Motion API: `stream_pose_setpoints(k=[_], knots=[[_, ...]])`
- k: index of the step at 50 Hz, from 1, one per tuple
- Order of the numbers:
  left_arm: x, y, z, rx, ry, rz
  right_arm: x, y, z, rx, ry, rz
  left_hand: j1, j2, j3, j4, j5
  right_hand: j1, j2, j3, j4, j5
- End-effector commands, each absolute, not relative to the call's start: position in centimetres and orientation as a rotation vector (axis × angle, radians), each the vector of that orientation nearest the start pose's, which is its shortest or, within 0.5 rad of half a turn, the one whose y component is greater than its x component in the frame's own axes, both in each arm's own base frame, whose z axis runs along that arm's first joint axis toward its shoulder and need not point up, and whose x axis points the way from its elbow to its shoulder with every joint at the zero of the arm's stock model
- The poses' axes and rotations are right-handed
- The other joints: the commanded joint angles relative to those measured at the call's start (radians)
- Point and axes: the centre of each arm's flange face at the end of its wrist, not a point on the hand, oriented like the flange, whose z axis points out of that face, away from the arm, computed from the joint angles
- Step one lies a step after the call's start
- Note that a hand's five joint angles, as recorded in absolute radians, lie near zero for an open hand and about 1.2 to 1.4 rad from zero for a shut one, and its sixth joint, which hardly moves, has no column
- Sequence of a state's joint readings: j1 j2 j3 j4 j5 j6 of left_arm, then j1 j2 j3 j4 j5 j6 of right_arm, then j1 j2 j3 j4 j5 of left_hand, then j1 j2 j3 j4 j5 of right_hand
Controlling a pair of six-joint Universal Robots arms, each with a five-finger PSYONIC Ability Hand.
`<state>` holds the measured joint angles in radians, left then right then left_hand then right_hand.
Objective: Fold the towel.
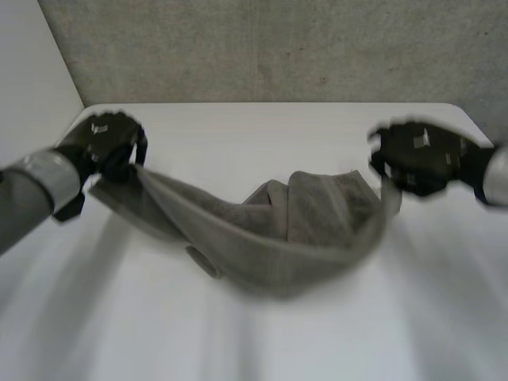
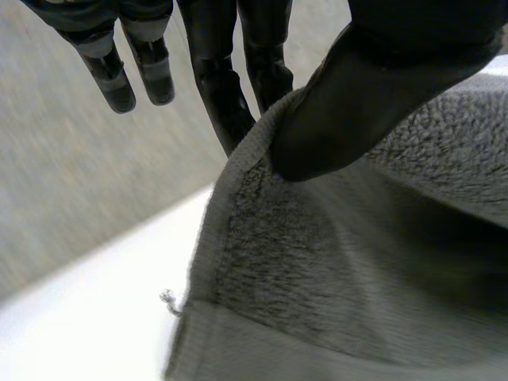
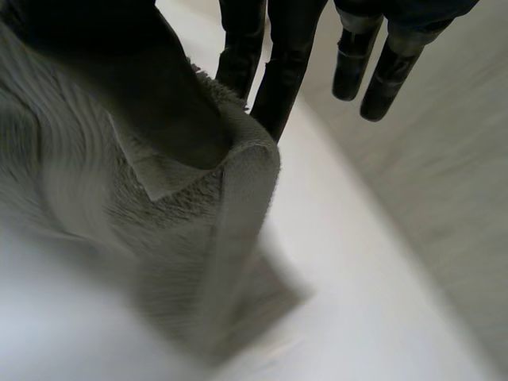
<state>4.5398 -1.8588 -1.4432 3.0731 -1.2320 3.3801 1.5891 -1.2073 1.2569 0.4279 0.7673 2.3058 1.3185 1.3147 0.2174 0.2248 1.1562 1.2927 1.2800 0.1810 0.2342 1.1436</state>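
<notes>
Obs.: Grey towel (image 1: 270, 230) hangs between my two hands, raised at both ends. Its middle sags and lies bunched on the white surface (image 1: 238, 131).

Left hand (image 1: 107, 143): in the left wrist view my thumb clamps the towel's hemmed edge, at what looks like a corner, against two fingers. The other fingers are straight and touch nothing.

Right hand (image 1: 417, 159): the right wrist view shows the same pinch. The thumb sits on a hemmed corner that is turned over on itself, with fingers behind the cloth and the rest straight and free.

Key relation: the towel's long axis runs straight across from left hand to right hand, side to side in front of me. The held edge is the high one. The rest of the cloth drops from it towards the surface and heaps slightly nearer the right hand. Both hands sit well apart at about the same height, so neither is better placed; the towel's bulk lies below and between them.

Judgement: the edge is slack, not taut. The next move likely turns on drawing the hands apart along that axis, so the sag lifts and the cloth can be laid flat before any fold. Risk: the right corner is doubled over, so the pinch there may hold less cloth than it appears to.
</notes>
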Motion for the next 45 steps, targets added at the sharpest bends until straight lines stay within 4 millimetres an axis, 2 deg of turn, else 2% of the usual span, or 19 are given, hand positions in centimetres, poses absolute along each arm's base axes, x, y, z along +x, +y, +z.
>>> stream_pose_setpoints(k=[1,2,3,4,6,10,15,17,18,20,21,23,24,27,28,30,32,38,45], knots=[[-24.5,-37.1,35.2,0.771,1.872,-2.555,20.4,-39.8,40.9,-0.934,1.454,-2.456,0.078,0.082,-0.043,-0.050,0.066,0.104,0.116,-0.007,-0.060,0.078],[-24.5,-37.1,35.2,0.771,1.871,-2.557,20.4,-39.8,41.0,-0.932,1.453,-2.456,0.078,0.082,-0.043,-0.050,0.066,0.104,0.116,-0.007,-0.060,0.078],[-25.0,-36.7,37.8,0.730,1.739,-2.673,20.1,-39.7,43.1,-0.820,1.361,-2.476,0.078,0.082,-0.043,-0.050,0.066,0.104,0.116,-0.007,-0.060,0.078],[-25.0,-36.7,37.9,0.729,1.738,-2.674,19.9,-39.3,44.5,-0.753,1.286,-2.457,0.078,0.082,-0.043,-0.050,0.066,0.104,0.116,-0.007,-0.060,0.078],[-24.7,-34.4,43.3,0.644,1.510,-2.875,19.5,-38.7,45.6,-0.742,1.244,-2.441,0.078,0.082,-0.043,-0.050,0.066,0.104,0.116,-0.007,-0.060,0.078],[-23.8,-31.5,47.0,0.611,1.378,-2.993,19.4,-37.8,45.2,-0.800,1.255,-2.396,0.078,0.082,-0.043,-0.050,0.066,0.104,0.116,-0.007,-0.060,0.078],[-23.8,-31.2,43.5,0.726,1.559,-2.950,18.9,-37.1,42.6,-0.859,1.339,-2.282,0.078,0.082,-0.043,-0.050,0.066,0.104,0.116,-0.007,-0.060,0.078],[-24.1,-30.9,39.4,0.836,1.750,-2.858,18.5,-37.1,40.1,-0.892,1.406,-2.201,0.078,0.082,-0.043,-0.050,0.066,0.104,0.116,-0.007,-0.060,0.078],[-24.1,-30.9,39.4,0.837,1.751,-2.857,18.5,-37.1,40.0,-0.893,1.407,-2.200,0.078,0.082,-0.043,-0.050,0.066,0.104,0.116,-0.007,-0.060,0.078],[-24.4,-30.4,34.8,0.916,1.949,-2.743,18.5,-36.9,37.0,-0.946,1.471,-2.115,0.078,0.082,-0.043,-0.050,0.066,0.104,0.116,-0.007,-0.060,0.078],[-24.4,-30.4,34.8,0.917,1.950,-2.743,18.5,-36.9,37.0,-0.947,1.471,-2.114,0.078,0.082,-0.043,-0.050,0.066,0.104,0.116,-0.007,-0.060,0.078],[-24.3,-29.8,30.6,0.966,2.113,-2.605,18.4,-36.6,33.9,-1.008,1.526,-2.048,0.078,0.082,-0.043,-0.050,0.066,0.104,0.116,-0.007,-0.060,0.078],[-24.3,-29.8,30.6,0.967,2.113,-2.605,18.4,-36.6,33.9,-1.008,1.526,-2.048,0.078,0.082,-0.043,-0.050,0.066,0.104,0.116,-0.007,-0.060,0.078],[-23.0,-28.9,24.2,1.030,2.277,-2.336,17.9,-35.8,29.1,-1.072,1.635,-1.959,0.078,0.082,-0.043,-0.050,0.066,0.104,0.116,-0.007,-0.060,0.078],[-23.0,-28.9,24.2,1.031,2.277,-2.335,17.9,-35.8,29.1,-1.072,1.636,-1.958,0.078,0.082,-0.043,-0.050,0.066,0.104,0.116,-0.007,-0.060,0.078],[-22.5,-28.9,22.6,1.044,2.313,-2.260,17.0,-35.2,26.3,-1.110,1.701,-1.916,0.078,0.082,-0.043,-0.050,0.066,0.104,0.116,-0.007,-0.060,0.078],[-22.1,-28.1,19.4,1.100,2.390,-2.115,16.7,-35.0,24.7,-1.134,1.730,-1.887,0.078,0.082,-0.043,-0.050,0.066,0.104,0.116,-0.007,-0.060,0.078],[-21.9,-27.2,17.3,1.129,2.461,-2.012,15.3,-34.5,21.4,-1.153,1.810,-1.815,0.078,0.082,-0.043,-0.050,0.066,0.104,0.116,-0.007,-0.060,0.078],[-21.8,-26.3,18.1,1.122,2.464,-2.010,13.2,-34.7,21.6,-1.072,1.902,-1.784,0.078,0.082,-0.043,-0.050,0.066,0.104,0.116,-0.007,-0.060,0.078]])
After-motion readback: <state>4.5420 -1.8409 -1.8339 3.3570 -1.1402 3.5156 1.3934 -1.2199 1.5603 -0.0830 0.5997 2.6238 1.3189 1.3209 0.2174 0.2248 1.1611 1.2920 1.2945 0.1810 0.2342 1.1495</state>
